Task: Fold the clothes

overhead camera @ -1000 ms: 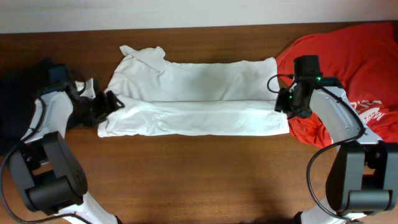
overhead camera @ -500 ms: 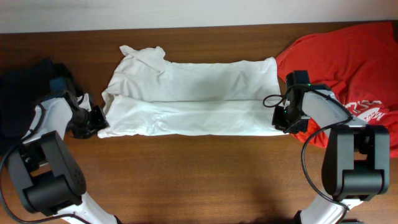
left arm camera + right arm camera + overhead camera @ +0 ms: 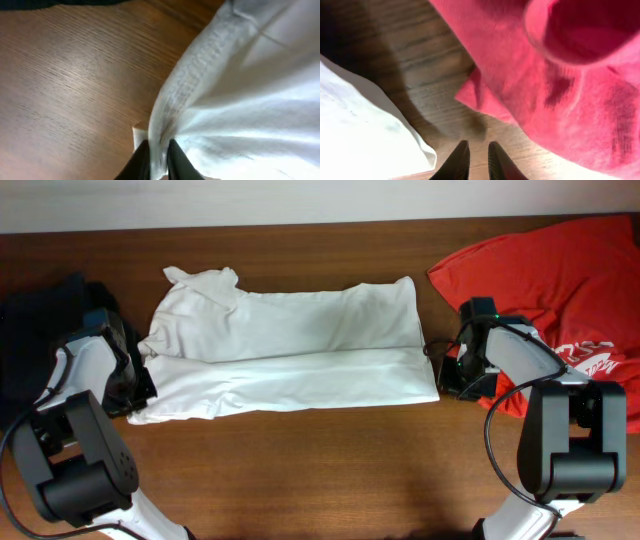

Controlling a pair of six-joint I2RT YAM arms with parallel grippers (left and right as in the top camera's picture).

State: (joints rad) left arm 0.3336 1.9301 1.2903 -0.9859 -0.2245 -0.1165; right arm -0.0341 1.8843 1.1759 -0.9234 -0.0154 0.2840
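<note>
The white T-shirt [image 3: 290, 350] lies folded long and flat on the table [image 3: 330, 470], beside the red shirt [image 3: 560, 280]. The left gripper [image 3: 159, 152] pinches its near left corner. The right gripper [image 3: 478, 155], nearly closed and holding nothing, sits between both shirts.

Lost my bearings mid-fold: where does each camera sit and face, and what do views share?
Overhead: fixed above the table, looking down; left arm and right arm show, white T-shirt between them, red T-shirt beside the right.
Left wrist: on the left arm, looking down past the left hand, which pinches the white T-shirt's edge.
Right wrist: on the right arm, looking down past the right hand at bare wood between both shirts.
Shared: white T-shirt in all three; red T-shirt in overhead and right wrist.
</note>
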